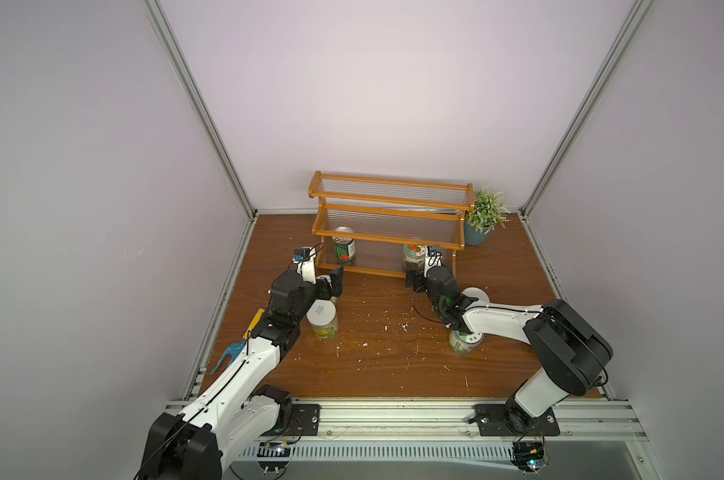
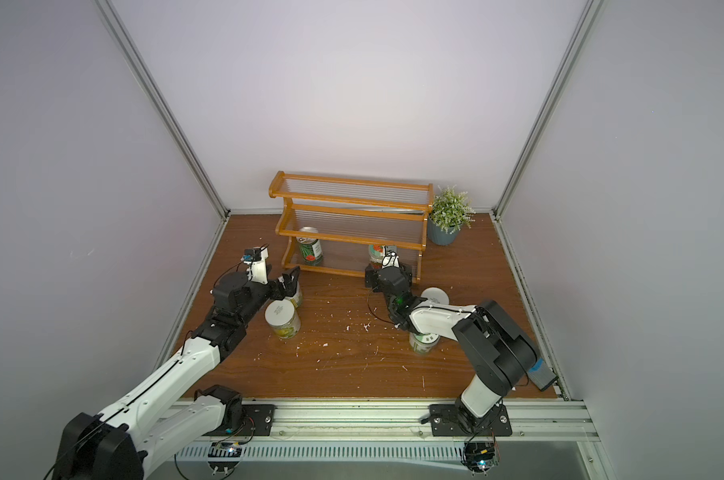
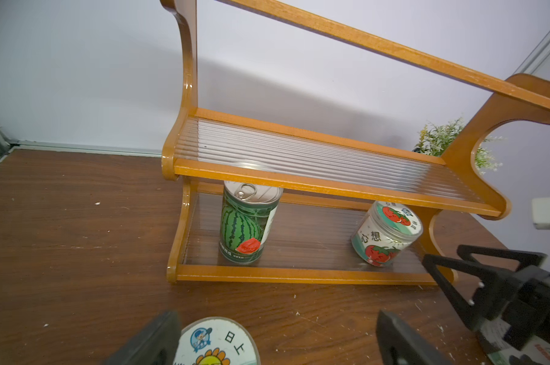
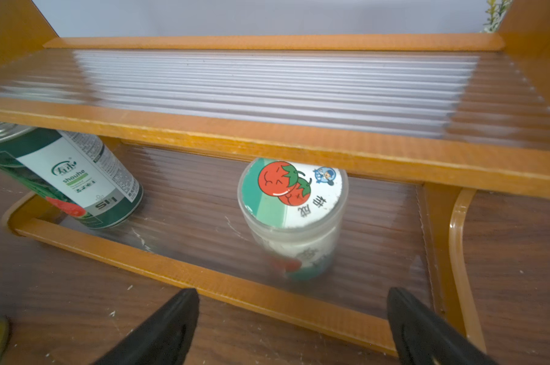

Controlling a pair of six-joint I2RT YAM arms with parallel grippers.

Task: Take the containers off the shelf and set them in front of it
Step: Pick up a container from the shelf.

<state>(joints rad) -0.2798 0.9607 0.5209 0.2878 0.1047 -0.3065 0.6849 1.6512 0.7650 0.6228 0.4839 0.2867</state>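
Though four jars already stand on the desk (image 1: 393, 374) in front of the shelf (image 1: 372, 271), the left pair (image 1: 322, 320) toward the left edge and the right pair (image 1: 474, 296) toward the right edge, two containers are not yet off. Both sit on the bottom tier, with the shelf against the far edge: green can (image 3: 250, 221) at the shelf's left end, red-fruit jar (image 4: 294, 215) toward its right end. Both are upright, long axis vertical, tucked under the overhang of the middle tier. Right gripper (image 4: 292, 297) is fully spread and empty, just short of the bottom front rail; the red-fruit jar lies straight ahead, centred between the fingers. Judgement: the right arm is the nearer one for this jar, and entry has to be level from the front, low under the middle rail, a finger passing each side of the body. Left gripper (image 3: 276, 319) is also spread wide, gripping nothing; it hovers well above a sunflower-lid jar (image 3: 216, 343) standing on the desk. The can lies ahead of it, its nearer target.
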